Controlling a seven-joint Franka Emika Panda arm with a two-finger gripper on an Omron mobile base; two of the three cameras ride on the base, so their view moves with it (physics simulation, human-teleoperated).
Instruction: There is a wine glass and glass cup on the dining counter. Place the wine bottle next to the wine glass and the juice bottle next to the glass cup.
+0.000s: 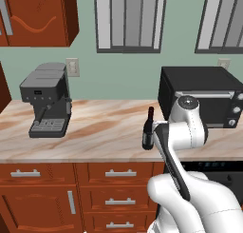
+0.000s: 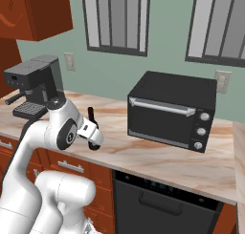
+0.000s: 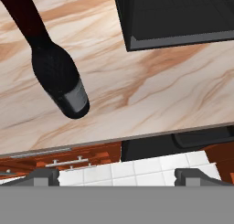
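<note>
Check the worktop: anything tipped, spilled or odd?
Nothing stands out. The wine bottle stands upright on the marbled worktop, between the coffee machine and the toaster oven. No spill.

White arm folded at the elbow, wrist bent forward and down, gripper (image 3: 117, 176) pointing downward, fingertips (image 3: 43, 175) spread wide, holding nothing

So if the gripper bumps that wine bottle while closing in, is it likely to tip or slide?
Probably tip rather than slide: the wine bottle stands upright on the marbled worktop, tall and slim on a narrow base, so a knock near its neck would likely topple it. It looks like smooth, rigid dark glass, so it may slip in the fingers. Once down it would probably roll.
</note>
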